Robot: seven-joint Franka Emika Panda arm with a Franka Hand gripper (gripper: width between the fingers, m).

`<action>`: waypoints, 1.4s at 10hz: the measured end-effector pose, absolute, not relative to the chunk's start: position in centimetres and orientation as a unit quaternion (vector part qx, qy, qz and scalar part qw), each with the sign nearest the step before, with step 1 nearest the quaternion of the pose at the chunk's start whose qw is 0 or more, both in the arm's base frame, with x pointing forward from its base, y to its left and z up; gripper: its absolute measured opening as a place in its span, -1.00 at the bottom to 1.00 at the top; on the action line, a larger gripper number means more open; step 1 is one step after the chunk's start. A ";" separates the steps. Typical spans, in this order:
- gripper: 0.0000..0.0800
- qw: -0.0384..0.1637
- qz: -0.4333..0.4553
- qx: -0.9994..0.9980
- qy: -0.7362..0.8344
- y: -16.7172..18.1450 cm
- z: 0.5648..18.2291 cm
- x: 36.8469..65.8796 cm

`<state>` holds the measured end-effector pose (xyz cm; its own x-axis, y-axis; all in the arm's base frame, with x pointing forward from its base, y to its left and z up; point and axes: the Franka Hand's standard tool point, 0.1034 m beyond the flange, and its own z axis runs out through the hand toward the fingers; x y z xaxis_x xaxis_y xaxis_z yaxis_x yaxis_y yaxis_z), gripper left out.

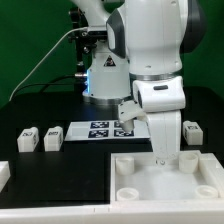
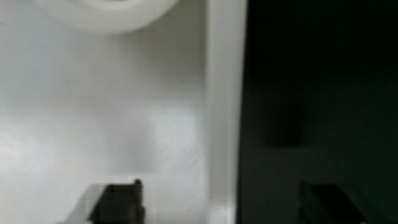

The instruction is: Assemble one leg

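Observation:
A large white tray (image 1: 165,178) with round corner sockets lies at the front of the table. My gripper (image 1: 165,152) reaches down to its far rim. In the wrist view the gripper (image 2: 224,203) is open. One dark fingertip (image 2: 121,200) is over the white tray floor (image 2: 107,110) and the other is over the black table, so the tray's rim (image 2: 224,100) runs between them untouched. A round socket (image 2: 116,10) shows ahead. Small white legs with tags lie on the table: two on the exterior view's left (image 1: 28,138) (image 1: 52,137) and one beside my gripper (image 1: 192,130).
The marker board (image 1: 105,130) lies behind the tray, in front of the robot base (image 1: 105,75). Another white part (image 1: 4,174) pokes in at the exterior view's left edge. A cable (image 1: 45,60) runs across the back of the black table.

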<state>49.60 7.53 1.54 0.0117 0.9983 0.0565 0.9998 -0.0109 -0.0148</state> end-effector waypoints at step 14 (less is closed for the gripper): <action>0.62 0.015 -0.021 -0.817 -0.576 9.9 5.4 47.8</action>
